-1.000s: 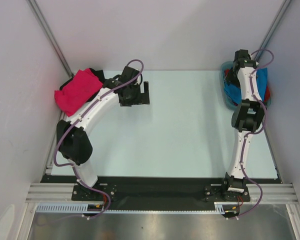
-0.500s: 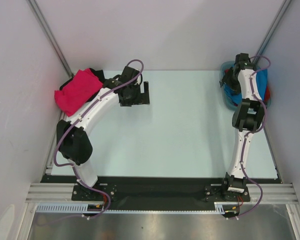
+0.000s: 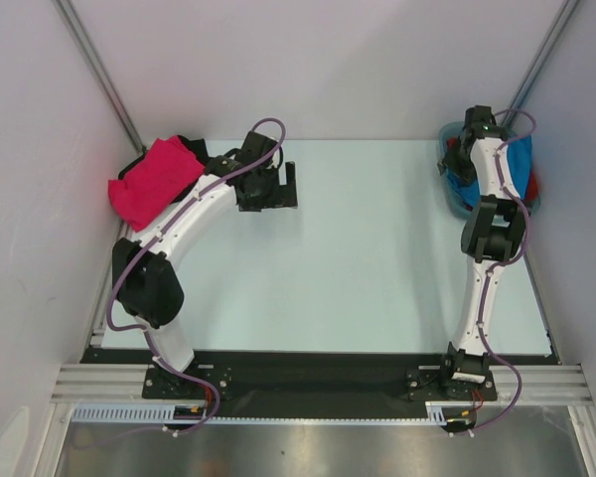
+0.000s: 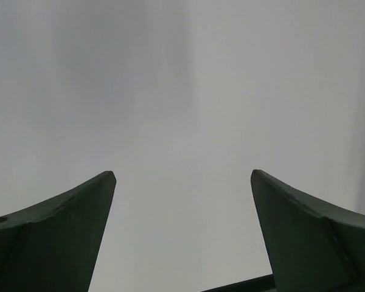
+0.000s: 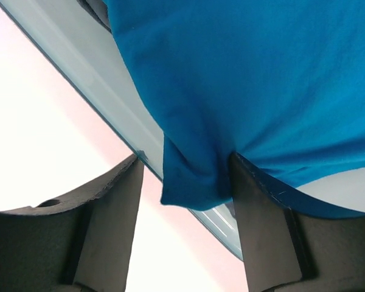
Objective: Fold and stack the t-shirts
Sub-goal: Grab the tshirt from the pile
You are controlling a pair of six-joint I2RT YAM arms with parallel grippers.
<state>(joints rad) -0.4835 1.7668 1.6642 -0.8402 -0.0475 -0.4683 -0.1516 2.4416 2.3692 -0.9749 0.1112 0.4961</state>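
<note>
Far right, the right end effector (image 5: 185, 157) straddles a hanging fold of the blue t-shirt (image 5: 261, 79) in the teal tub (image 3: 447, 134), jaws apart and not yet pinching. The left end effector (image 4: 183, 173) hovers wide open and empty near the pink t-shirt (image 3: 154, 179), far left on the surface (image 3: 377, 258). The limp, light cloth will likely bunch, so a hem or shoulder seam should hold better. The right arm (image 3: 482, 288) hides most of the tub's contents.

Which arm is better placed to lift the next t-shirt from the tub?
Right. The right gripper is at the teal tub, straddling a fold of the blue t-shirt; the left gripper hangs open near the pink t-shirt.
</note>
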